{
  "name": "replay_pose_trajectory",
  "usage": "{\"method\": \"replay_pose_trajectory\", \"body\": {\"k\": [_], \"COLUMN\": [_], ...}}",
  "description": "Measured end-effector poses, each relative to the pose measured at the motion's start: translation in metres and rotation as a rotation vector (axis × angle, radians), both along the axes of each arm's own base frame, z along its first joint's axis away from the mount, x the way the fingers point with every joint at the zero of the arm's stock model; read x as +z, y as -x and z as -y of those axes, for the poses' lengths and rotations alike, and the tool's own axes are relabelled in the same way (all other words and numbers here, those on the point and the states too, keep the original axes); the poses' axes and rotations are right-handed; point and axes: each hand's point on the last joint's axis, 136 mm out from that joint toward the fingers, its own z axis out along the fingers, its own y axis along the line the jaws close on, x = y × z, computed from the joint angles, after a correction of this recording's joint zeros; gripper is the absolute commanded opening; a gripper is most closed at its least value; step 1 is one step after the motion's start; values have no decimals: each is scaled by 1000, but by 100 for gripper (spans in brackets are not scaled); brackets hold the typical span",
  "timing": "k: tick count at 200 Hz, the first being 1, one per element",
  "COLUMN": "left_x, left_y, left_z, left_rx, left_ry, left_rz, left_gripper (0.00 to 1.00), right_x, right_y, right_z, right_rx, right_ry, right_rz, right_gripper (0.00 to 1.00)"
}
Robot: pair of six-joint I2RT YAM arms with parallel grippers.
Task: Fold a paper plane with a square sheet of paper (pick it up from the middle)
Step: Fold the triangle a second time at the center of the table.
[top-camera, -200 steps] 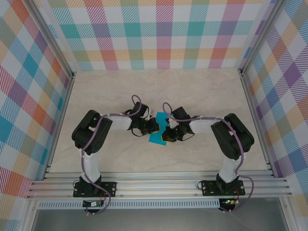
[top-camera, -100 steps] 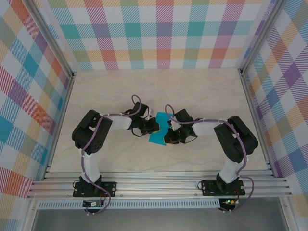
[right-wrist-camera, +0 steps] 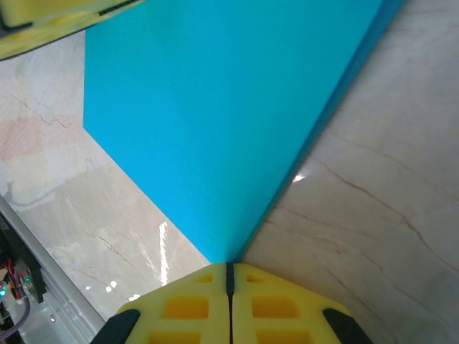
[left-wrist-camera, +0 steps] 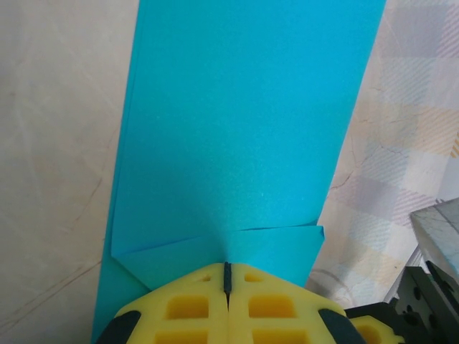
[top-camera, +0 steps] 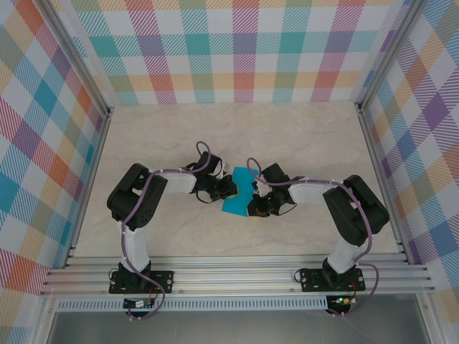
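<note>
Under me lies a pale beige worktop (top-camera: pixel 287 136), veined like marble, with small bright glints (right-wrist-camera: pixel 161 244) of light on its sheen. Plaid panels in teal, orange, purple and yellow close it in: a back wall (top-camera: pixel 244 50) along the far edge, a left wall (top-camera: pixel 36 143) and a right wall (top-camera: pixel 430 143) along the sides. Aluminium posts (top-camera: pixel 79 57) rise at the far corners. Ribbed aluminium rails (top-camera: pixel 237 276) run along the near edge, with a plain grey surface (top-camera: pixel 251 326) just past them.

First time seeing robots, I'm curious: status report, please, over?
Left gripper shut on teal paper. Right gripper shut on it too, opposite side. Paper partly folded. No obstruction seen.
</note>
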Motion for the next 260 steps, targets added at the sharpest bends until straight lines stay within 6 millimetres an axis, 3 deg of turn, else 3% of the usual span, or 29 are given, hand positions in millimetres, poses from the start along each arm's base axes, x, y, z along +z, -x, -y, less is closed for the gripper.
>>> {"method": "replay_pose_trajectory", "body": {"k": [48,116,159,212,240,260], "left_x": [0,0,0,0,0,1], "left_y": [0,0,0,0,0,0], "left_z": [0,0,0,0,0,0], "left_rx": [0,0,0,-1,1,1], "left_ry": [0,-1,-1,-1,2,3], "left_rz": [0,-1,-1,-2,-5,-4], "left_gripper": [1,1,1,1,2,3], "right_x": [19,5,-4,0,9,12], "right_y": [-10,-7,1,5,-10,-30], "right_z": [-8,-23,-16,-8,6,20], "right_rx": [-30,0,6,-8,-95,-197], "right_ry": [-51,-60,-39,-26,3,5], "right_rz": [41,-6,-22,-21,3,0], "right_gripper": [6,6,6,10,25,28]}}
